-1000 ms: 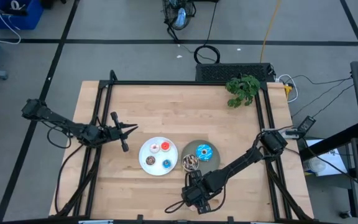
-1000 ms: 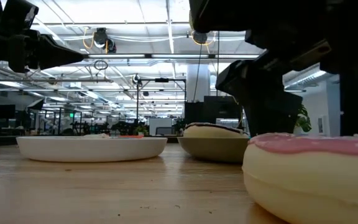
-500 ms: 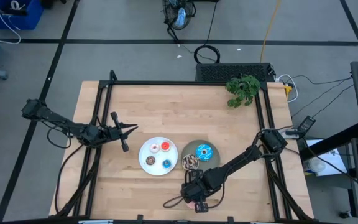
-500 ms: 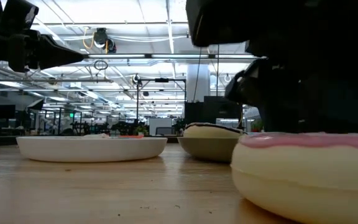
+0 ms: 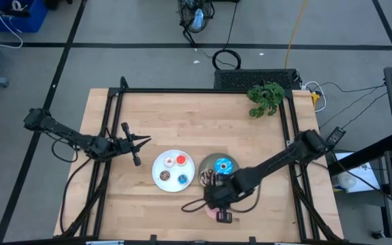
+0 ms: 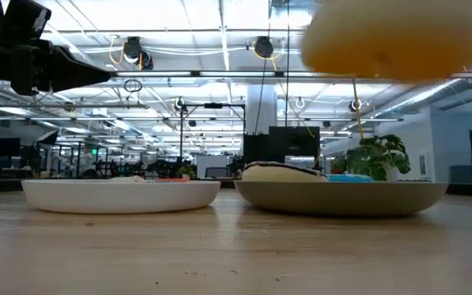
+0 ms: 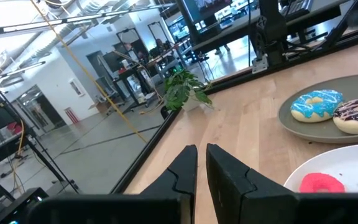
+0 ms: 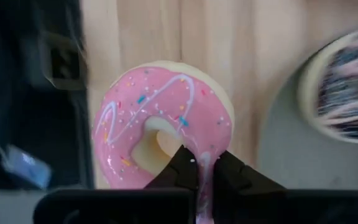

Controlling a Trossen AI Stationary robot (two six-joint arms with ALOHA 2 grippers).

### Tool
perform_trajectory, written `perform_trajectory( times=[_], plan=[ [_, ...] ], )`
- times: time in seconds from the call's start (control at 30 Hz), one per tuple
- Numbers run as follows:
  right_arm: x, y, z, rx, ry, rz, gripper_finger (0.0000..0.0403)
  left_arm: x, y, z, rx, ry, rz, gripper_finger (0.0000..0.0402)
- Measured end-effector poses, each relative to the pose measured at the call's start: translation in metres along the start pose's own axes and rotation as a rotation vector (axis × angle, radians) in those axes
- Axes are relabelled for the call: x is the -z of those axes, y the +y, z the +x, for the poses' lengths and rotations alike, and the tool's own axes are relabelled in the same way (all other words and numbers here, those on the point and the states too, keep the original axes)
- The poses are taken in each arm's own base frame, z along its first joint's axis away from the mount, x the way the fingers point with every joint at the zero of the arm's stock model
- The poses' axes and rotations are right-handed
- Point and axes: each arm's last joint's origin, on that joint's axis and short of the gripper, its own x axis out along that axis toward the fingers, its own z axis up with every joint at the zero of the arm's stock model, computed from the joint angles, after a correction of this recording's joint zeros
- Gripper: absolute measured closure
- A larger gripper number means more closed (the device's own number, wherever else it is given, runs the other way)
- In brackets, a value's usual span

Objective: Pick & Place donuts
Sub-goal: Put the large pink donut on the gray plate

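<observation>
Two arms show in the high view. Our right gripper (image 5: 218, 207) sits low in the frame's centre, just below the grey plate (image 5: 219, 158), with a sliver of the pink donut (image 5: 214, 214) showing under it. Our left gripper (image 5: 141, 141) waits at centre left, apart from the white plate (image 5: 173, 177). That plate carries the tiny donuts: the red donut (image 5: 171, 161) and white-pink donut (image 5: 181, 160) toward its top, the dark brown donut (image 5: 165, 176) at its left, the blue donut (image 5: 183, 179) at lower right. The grey plate holds the blue sprinkled donut (image 5: 224, 166) at centre and the chocolate sprinkled donut (image 5: 208, 177) at its lower left edge.

From the low view we see the pink donut's pale underside (image 6: 392, 37) at the upper right, clear of the table (image 6: 220, 254), above the grey plate's right half. The white plate stands at centre left.

Our left wrist view shows the left fingers (image 7: 188, 169) drawn nearly together, holding nothing, with both plates at the frame's right.

Our right wrist view shows the right fingers (image 8: 186, 165) narrowed onto the pink donut's ring, one tip inside the hole. The donut lies flat to the camera, icing facing us, at centre frame; the chocolate sprinkled donut sits at the right edge.
</observation>
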Motion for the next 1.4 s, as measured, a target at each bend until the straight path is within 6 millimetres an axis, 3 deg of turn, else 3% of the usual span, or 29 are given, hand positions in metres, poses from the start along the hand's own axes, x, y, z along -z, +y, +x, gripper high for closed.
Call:
perform_trajectory(
  times=[0.13,0.3,0.73,1.03,1.2,1.4],
  plan=[
    [0.002,0.002,-0.042,0.013,-0.131,0.098,0.0396,0.0,0.0,0.0,0.0,0.0,-0.001,0.036],
    [0.012,0.009,-0.065,0.01,-0.175,0.146,0.0398,0.0,0.0,0.0,0.001,0.001,0.0,0.036],
    [0.036,0.025,-0.063,0.048,-0.095,0.253,0.04,0.0,0.0,0.0,0.001,-0.001,-0.001,0.036],
    [0.035,0.025,-0.061,0.054,-0.093,0.263,0.04,0.0,0.0,0.0,0.001,0.0,-0.007,0.036],
    [0.027,0.013,-0.062,0.087,-0.118,0.267,0.04,0.0,0.0,0.0,0.001,0.0,-0.01,0.036],
    [0.02,-0.024,-0.067,0.213,-0.023,0.332,0.0399,0.0,0.0,0.0,0.0,-0.004,-0.013,0.036]
  ],
)
